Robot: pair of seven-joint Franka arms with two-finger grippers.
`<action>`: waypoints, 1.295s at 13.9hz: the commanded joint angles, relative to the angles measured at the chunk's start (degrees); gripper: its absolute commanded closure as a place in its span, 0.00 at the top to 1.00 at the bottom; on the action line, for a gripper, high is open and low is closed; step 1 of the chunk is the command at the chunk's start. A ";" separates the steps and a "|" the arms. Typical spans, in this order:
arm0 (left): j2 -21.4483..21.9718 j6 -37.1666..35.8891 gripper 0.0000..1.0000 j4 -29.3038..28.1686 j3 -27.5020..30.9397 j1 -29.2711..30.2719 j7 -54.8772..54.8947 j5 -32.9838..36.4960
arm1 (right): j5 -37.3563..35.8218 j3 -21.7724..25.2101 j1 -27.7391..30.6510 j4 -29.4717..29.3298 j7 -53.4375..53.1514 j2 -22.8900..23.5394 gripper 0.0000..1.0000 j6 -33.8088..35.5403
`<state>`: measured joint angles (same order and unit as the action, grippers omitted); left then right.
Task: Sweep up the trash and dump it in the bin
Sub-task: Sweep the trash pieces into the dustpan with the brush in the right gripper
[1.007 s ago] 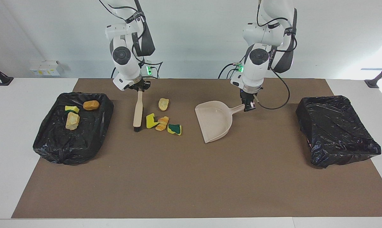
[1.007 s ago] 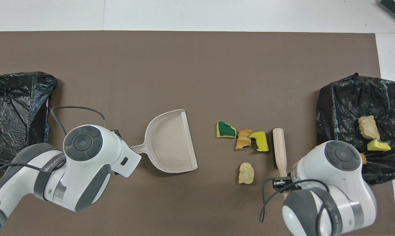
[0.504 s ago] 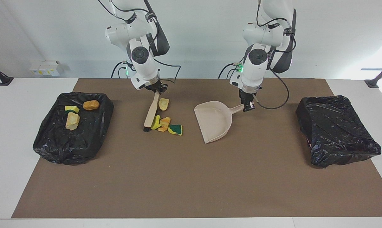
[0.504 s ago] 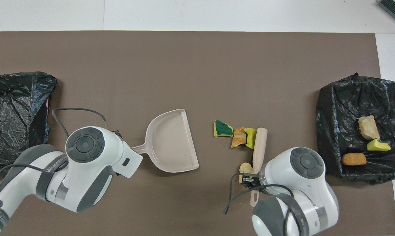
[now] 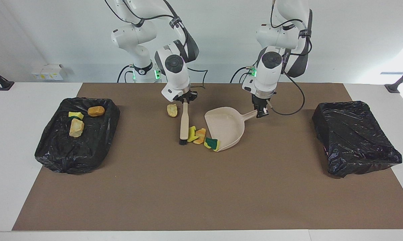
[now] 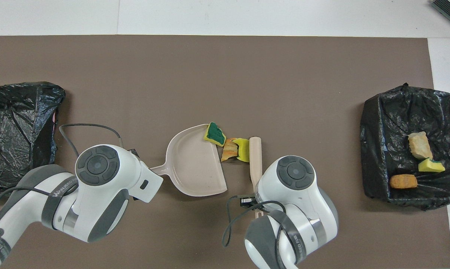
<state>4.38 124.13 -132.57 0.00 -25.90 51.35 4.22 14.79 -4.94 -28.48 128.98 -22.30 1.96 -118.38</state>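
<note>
My right gripper (image 5: 185, 99) is shut on the handle of the beige brush (image 5: 183, 124), whose bristles rest on the mat. Against the brush lie three pieces of trash: a yellow sponge (image 5: 191, 133), an orange lump (image 5: 200, 135) and a green-topped sponge (image 5: 212, 144) at the lip of the beige dustpan (image 5: 226, 127). My left gripper (image 5: 262, 113) is shut on the dustpan's handle. A beige lump (image 5: 172, 110) lies alone beside the brush handle, nearer to the robots. From overhead the green sponge (image 6: 215, 133) sits on the dustpan's (image 6: 195, 168) edge.
A black-lined bin (image 5: 77, 134) at the right arm's end holds a yellow sponge (image 5: 76, 115), an orange lump (image 5: 96, 110) and a tan lump (image 5: 76, 127). A second black-lined bin (image 5: 355, 137) stands at the left arm's end. A brown mat (image 5: 201, 194) covers the table.
My right arm swept the brush toward the dustpan, pushing three pieces up to its lip. The beige lump stayed where it was. The dustpan barely shifted.
</note>
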 commanded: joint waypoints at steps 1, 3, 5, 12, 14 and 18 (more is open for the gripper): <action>1.60 2.08 0.00 -2.17 0.71 -1.00 -1.87 0.53 | 5.23 -0.07 -1.83 -1.54 10.93 1.30 0.00 -0.97; 1.60 2.34 0.00 -2.17 0.71 -0.91 -1.96 0.53 | 9.97 -0.07 -4.11 -1.54 15.34 1.03 0.00 -2.37; 1.60 2.34 0.00 -2.17 0.71 -1.00 -2.04 0.53 | 14.19 -0.07 -6.49 -3.11 15.45 1.12 0.00 -2.55; 1.07 3.39 0.00 -2.25 0.71 -2.13 -1.96 0.53 | 8.53 0.73 -1.58 -5.85 -6.46 -6.16 0.00 16.84; 1.16 3.31 0.00 -2.25 0.71 -3.01 -2.48 0.53 | 5.61 0.46 -2.19 -5.15 -18.76 -7.75 0.00 19.41; 2.04 3.48 0.00 -3.75 0.62 -3.98 -2.75 0.53 | 3.93 0.37 -1.67 -2.96 -40.05 -9.86 0.00 25.04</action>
<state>4.39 126.24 -133.66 -0.03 -28.29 49.39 4.22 19.83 -4.45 -30.69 123.55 -54.96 -5.64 -94.36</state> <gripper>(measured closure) 0.683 0.736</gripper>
